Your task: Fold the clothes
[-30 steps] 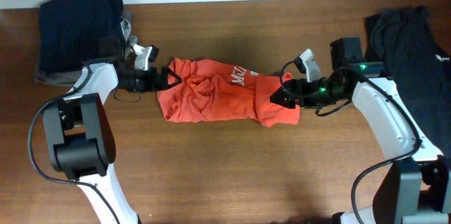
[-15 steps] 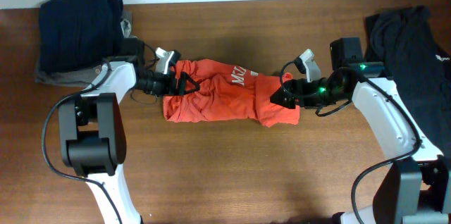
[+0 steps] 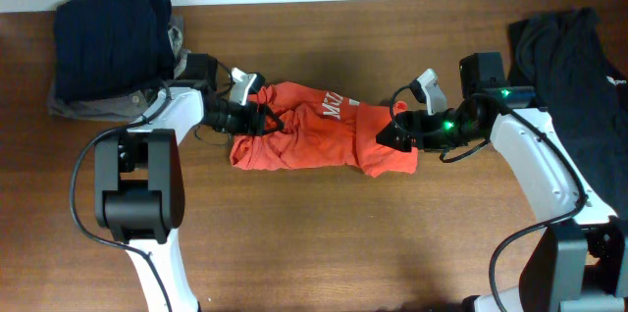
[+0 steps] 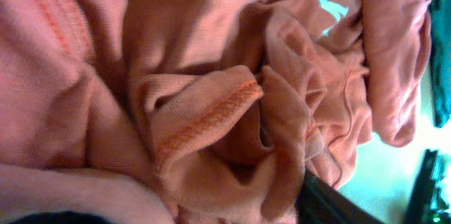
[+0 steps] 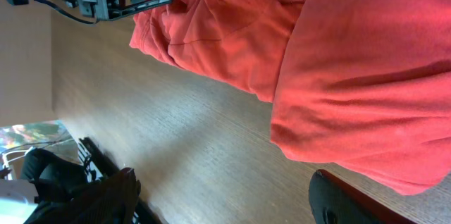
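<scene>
The shirt lies crumpled in a long heap across the middle of the wooden surface, with a scrap of white lettering showing on top. The two arms have come at it from either end.

The left jaws are right in the cloth at the shirt's left end. From the left wrist you see little but folds and a stitched hem, with a dark finger low on the right. The jaws look to be standing apart with fabric bunched between them, and I can't make out a firm pinch.

The right jaws sit at the shirt's right end, wide open. Their fingers are far apart low in the wrist view, with bare wood between them and the shirt's edge just beyond.

A black garment lies at the far right. A folded dark pile sits in the far left corner.
</scene>
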Robot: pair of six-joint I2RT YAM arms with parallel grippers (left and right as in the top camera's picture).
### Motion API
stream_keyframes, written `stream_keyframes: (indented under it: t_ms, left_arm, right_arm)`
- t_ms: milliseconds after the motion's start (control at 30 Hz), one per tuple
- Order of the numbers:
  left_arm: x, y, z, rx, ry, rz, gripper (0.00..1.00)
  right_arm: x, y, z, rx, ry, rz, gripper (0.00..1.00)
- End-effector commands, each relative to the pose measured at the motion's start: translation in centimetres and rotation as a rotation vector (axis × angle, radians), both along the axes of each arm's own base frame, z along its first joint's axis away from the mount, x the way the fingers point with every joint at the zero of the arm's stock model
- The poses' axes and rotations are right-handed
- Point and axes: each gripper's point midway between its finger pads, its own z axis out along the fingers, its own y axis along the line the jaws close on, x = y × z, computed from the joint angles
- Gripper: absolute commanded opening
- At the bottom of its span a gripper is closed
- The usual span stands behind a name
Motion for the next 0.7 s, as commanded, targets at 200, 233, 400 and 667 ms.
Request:
stream_keyframes:
  t_ms: [200,233,400,667]
  left_arm:
    - [-4.3,3.6,-8.3,0.297,0.236,0.069,0.24]
    - [-4.3,4.0,-8.4,0.321,0.238,0.073,0.19]
    - [-3.8,7.9,-8.4,0.513,0.269,0.141,0.11]
    - [-1.2,14.4,-3.5,0.725,0.275,0.273,0.09]
  right_arm:
    - [-0.5,0.0,-0.4,-0.021,-0.006,0.036,0.82]
    - [-0.6,-0.1,-0.6,-0.034,-0.001,0.035,0.82]
    - [-1.0,-0.9,-1.3,-0.089,0.027,0.025,0.82]
    - [-1.2,-1.4,-1.8,-0.123,0.037,0.019,0.82]
